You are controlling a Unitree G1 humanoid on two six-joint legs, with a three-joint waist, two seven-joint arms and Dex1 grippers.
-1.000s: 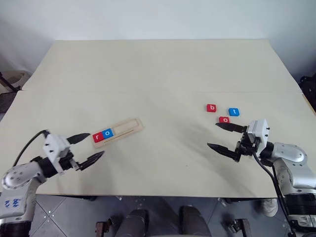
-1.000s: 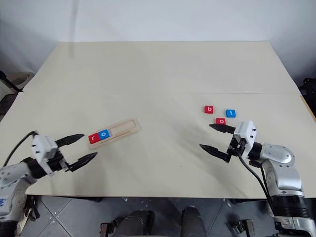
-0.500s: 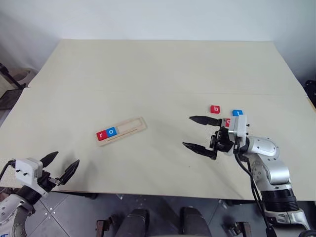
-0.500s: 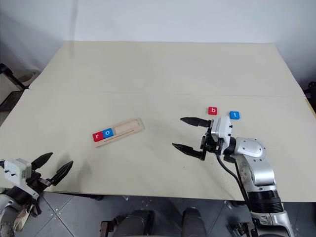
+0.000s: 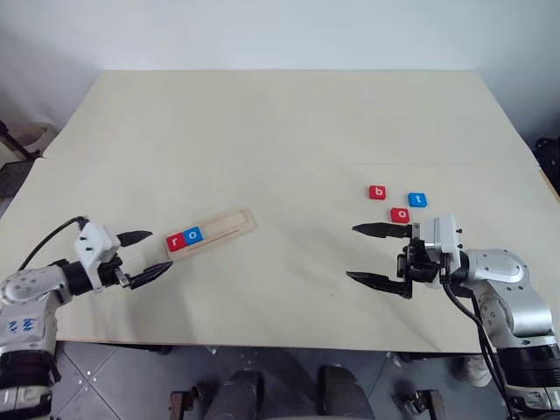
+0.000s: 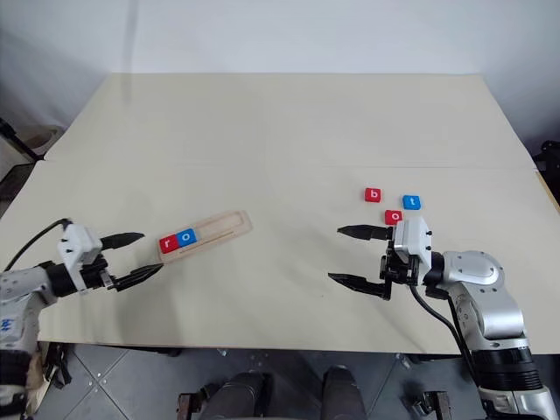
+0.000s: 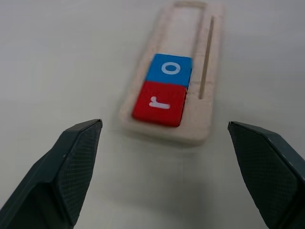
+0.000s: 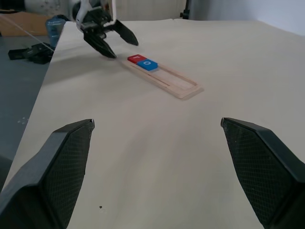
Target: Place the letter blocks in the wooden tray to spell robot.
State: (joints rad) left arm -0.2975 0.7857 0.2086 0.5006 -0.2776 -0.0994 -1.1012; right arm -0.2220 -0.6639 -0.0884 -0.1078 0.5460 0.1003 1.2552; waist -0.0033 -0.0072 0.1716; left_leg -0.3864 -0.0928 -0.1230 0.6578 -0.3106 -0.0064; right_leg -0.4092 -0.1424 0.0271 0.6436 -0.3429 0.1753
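Observation:
The wooden tray point(image 5: 226, 226) lies at the left of the table, with a red r block point(image 5: 175, 241) and a blue o block point(image 5: 193, 234) side by side at its left end. My left gripper point(image 5: 162, 249) is open just off that end, the r block point(image 7: 159, 102) straight ahead of its fingers. Loose on the right are a red b block point(image 5: 377, 192), a blue t block point(image 5: 417, 199) and a red o block point(image 5: 399, 213). My right gripper point(image 5: 351, 252) is open, empty, pointing left, near and left of the red o.
The pale table point(image 5: 280, 131) stretches wide and bare behind and between the tray and the loose blocks. Its near edge point(image 5: 262, 346) runs just below both arms. A seam line crosses the tabletop from left to right.
My left gripper drew back to the table's near edge, then came forward again to the tray's left end. My right gripper shifted slightly left, away from the red o. Both stayed open.

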